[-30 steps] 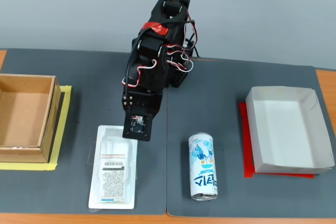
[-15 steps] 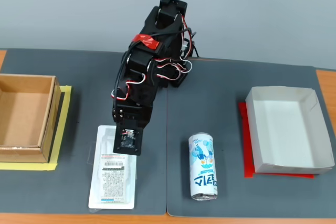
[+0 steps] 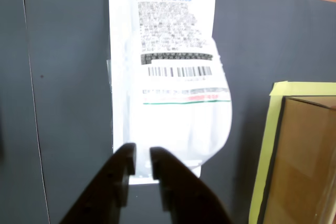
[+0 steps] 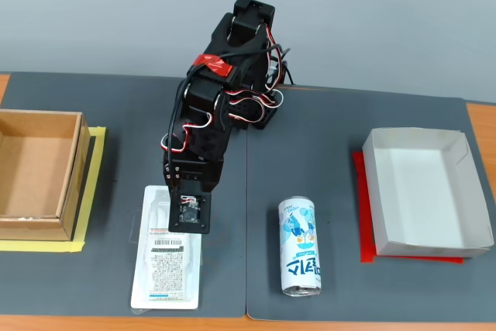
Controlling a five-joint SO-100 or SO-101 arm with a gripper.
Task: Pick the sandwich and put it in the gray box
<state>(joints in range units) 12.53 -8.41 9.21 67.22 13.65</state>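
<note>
The sandwich (image 3: 173,87) is a flat clear-and-white package with a barcode label, lying on the dark mat. In the fixed view the sandwich (image 4: 167,269) lies at the front left. My gripper (image 3: 143,156) hovers over its near end, fingers almost together with a thin gap, holding nothing. In the fixed view the gripper (image 4: 186,222) points down over the package's far end. The gray box (image 4: 422,191) stands empty at the right, well away from the arm.
A brown cardboard box (image 4: 35,168) on yellow tape stands at the left and shows at the right edge of the wrist view (image 3: 304,161). A white-and-blue drink can (image 4: 301,246) lies between the sandwich and the gray box.
</note>
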